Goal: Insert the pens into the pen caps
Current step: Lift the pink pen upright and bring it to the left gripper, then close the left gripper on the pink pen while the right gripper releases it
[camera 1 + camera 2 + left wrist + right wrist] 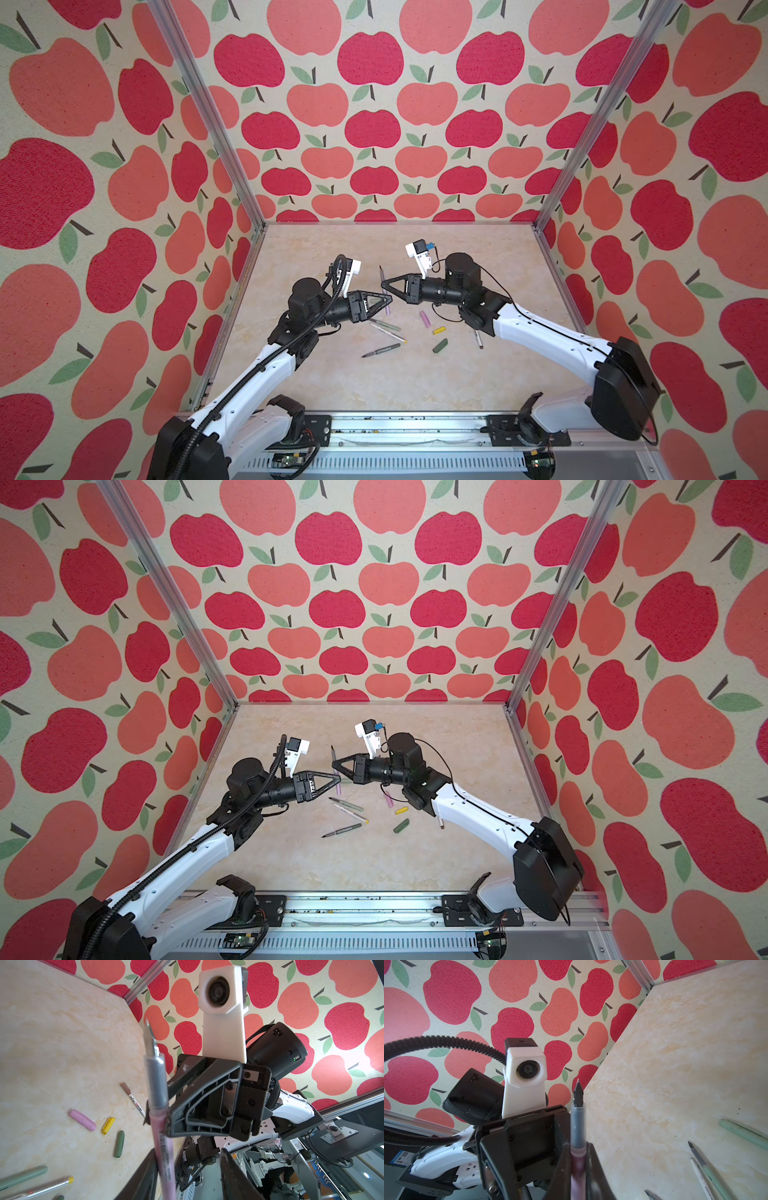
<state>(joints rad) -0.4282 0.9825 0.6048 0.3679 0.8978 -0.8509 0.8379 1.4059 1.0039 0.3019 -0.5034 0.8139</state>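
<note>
Right jaws: clamped on the pink pen [164, 1147], tip up.
Left jaws: apart, around its barrel below the right jaws.
Risk: I feared a lopsided squeeze would twist it.

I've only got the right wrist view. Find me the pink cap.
Observer: The pink cap lies loose on the table, next to the yellow cap but not touching it.
Operator: Report the left gripper.
Observer: In the left wrist view the left gripper has its jaws apart around the pink pen, on the tail side of the right gripper's hold. It is not pinching the barrel.
Operator: Locate the brown-ended pen.
Observer: The brown-ended pen lies on the table, partly under the right arm.
</note>
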